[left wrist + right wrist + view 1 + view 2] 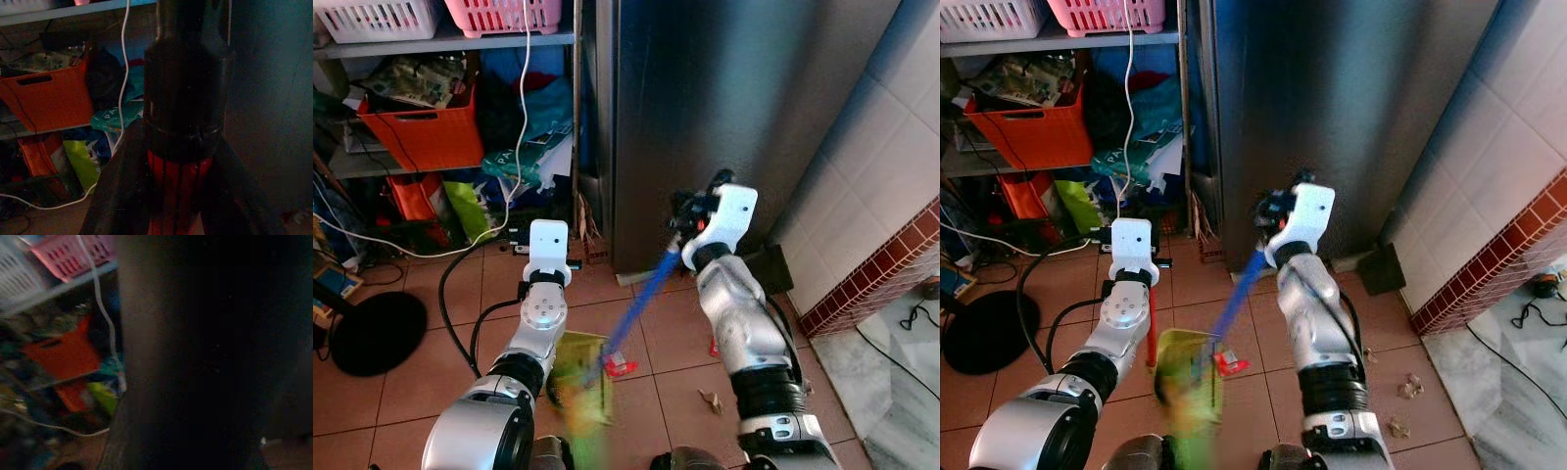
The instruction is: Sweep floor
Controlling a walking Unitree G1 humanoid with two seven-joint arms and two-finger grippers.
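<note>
My right gripper (691, 217) is raised in front of the fridge and shut on the top of a blue broom (646, 292) handle. The handle slants down to a green head (619, 365) on the floor tiles. My left gripper (180, 188) is shut on the red and black handle (1151, 341) of a green dustpan (1190, 384). The dustpan is blurred and sits low between my arms, right beside the broom head. Small crumpled scraps (1410, 385) lie on the tiles to my right, and another (710, 399) lies by my right arm.
A steel fridge (724, 117) stands straight ahead. Cluttered shelves with an orange crate (421, 132) and baskets stand to the left, with a white cable (519, 147) hanging and black cables across the floor. A black round base (377, 333) is at far left. A tiled wall and raised step (871, 284) are on the right.
</note>
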